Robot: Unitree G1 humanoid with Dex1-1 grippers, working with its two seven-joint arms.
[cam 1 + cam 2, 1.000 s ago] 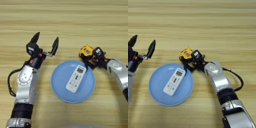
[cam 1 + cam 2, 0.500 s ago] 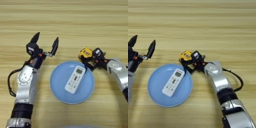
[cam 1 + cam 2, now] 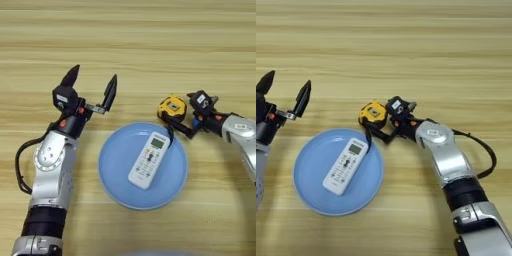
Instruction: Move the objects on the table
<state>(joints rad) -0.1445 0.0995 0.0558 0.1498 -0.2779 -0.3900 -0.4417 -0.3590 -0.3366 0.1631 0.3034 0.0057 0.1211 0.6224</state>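
Right gripper (image 3: 387,131) jaws half hidden behind yellow-black tape measure (image 3: 171,107); open. Black strap draped onto rim of round light-blue plate (image 3: 115,170). White remote (image 3: 149,160) lying diagonally in plate, small screen toward upper right. Left gripper (image 3: 91,84) raised beside plate, 2 jaws spread wide above tan surface (image 3: 150,45).
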